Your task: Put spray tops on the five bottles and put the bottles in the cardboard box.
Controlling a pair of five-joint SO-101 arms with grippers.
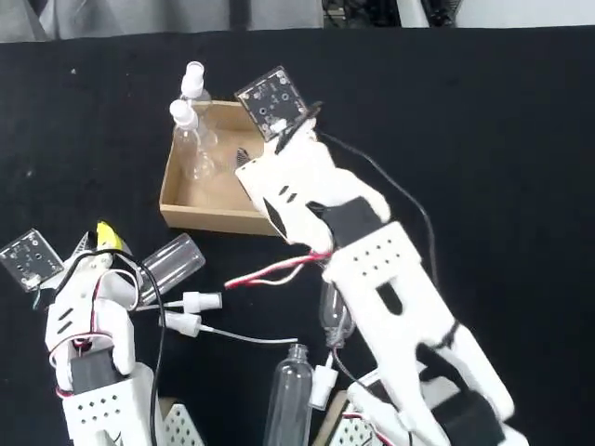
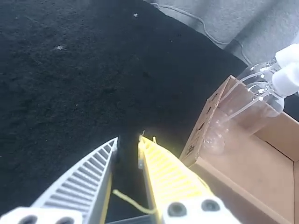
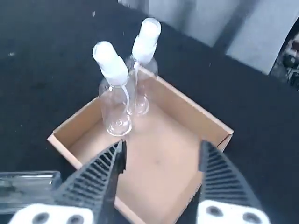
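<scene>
Two clear bottles with white spray tops point(image 1: 186, 130) point(image 3: 114, 98) stand in the far left corner of the cardboard box point(image 1: 209, 220) point(image 3: 198, 114). My right gripper point(image 1: 244, 160) point(image 3: 163, 144) hangs open over the box with nothing in it. The left gripper point(image 1: 96, 239) point(image 2: 128, 139) sits low over the black cloth, left of the box's near corner point(image 2: 205, 121), a little open and empty. A topless bottle point(image 1: 172, 263) lies beside it. Two loose spray tops point(image 1: 193, 312) with thin tubes lie just nearer. Another bottle point(image 1: 290, 395) and top point(image 1: 323, 385) lie at the front.
One more bottle point(image 1: 330, 311) lies partly hidden under the right arm. Red and white cables point(image 1: 274, 271) hang from the right arm in front of the box. The black table stretches bare to the right and far left.
</scene>
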